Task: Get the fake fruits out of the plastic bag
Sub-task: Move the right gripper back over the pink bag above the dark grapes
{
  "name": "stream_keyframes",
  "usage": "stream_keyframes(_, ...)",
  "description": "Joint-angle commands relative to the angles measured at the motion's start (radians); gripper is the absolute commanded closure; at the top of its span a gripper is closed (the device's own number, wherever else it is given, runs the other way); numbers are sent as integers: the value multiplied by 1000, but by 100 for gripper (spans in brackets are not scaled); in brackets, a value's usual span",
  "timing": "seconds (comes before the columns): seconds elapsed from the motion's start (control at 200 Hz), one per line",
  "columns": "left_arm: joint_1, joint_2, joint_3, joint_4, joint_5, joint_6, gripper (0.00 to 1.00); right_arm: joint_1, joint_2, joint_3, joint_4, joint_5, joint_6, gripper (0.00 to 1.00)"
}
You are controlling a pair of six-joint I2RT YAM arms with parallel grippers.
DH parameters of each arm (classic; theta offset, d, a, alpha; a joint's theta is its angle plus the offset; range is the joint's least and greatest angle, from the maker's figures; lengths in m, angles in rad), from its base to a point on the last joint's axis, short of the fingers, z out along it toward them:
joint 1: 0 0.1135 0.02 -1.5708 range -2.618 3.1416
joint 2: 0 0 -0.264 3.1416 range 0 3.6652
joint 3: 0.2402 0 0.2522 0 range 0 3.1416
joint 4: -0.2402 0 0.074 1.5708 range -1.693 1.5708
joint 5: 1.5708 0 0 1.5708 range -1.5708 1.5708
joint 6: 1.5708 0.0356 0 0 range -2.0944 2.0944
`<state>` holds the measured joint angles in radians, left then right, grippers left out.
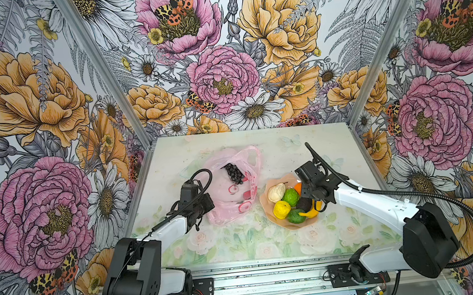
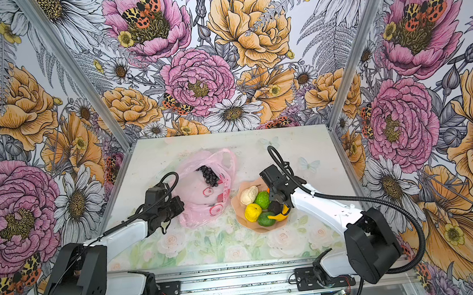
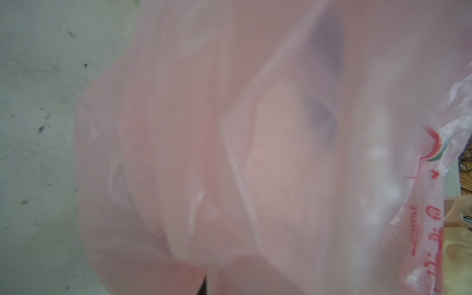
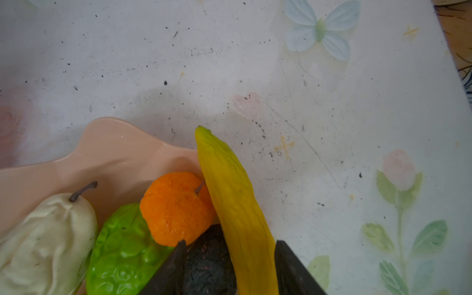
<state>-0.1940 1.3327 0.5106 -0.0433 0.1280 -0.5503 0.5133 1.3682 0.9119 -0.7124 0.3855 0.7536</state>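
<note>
Last fruit seen in the bag: a dark grape bunch (image 1: 234, 173) lies in the open mouth of the pale-pink plastic bag (image 1: 224, 214), at the bag's 12 o'clock end in both top views. The other fake fruits sit at the bag's 3 o'clock on a peach scalloped plate (image 4: 115, 153): a cream pear (image 4: 46, 242), a bumpy green citrus (image 4: 122, 255), an orange (image 4: 176, 207), a yellow citrus (image 1: 281, 209), a dark avocado (image 4: 207, 263) and a banana (image 4: 229, 191) that leans out over the rim. The left gripper (image 1: 207, 207) is closed at the bag's 8 o'clock edge. Pink film fills the left wrist view, so whether a fold is pinched cannot be told. The right gripper (image 4: 229, 247) has its jaws parted astride banana and avocado, and whether they press on either cannot be told. The grapes look light and hollow, and the dents in banana and pear suggest soft skins that give under pressure (a hard squeeze seems unnecessary). The knobbly cluster should offer better purchase than smooth fruit, probably across its narrow waist, from above through the mouth. The bag is the awkward party: thin, limp and slippery, it will likely ride up with the bunch unless pinned at its edge.
</note>
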Motion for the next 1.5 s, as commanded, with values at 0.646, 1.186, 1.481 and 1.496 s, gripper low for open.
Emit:
stream_keyframes(0.646, -14, -8, 12, 25, 14, -3, 100, 65, -48, 106, 19, -22, -22, 44)
stream_keyframes(1.186, -100, -28, 19, 16, -13, -14, 100, 377, 464, 517, 277, -66, 49, 51)
stream_keyframes(1.481, -108, -65, 5, 10, -11, -26, 100, 370, 748, 751, 307, -59, 78, 58)
stream_keyframes(1.496, -108, -67, 6, 9, -11, -25, 100, 369, 759, 762, 307, -59, 80, 58)
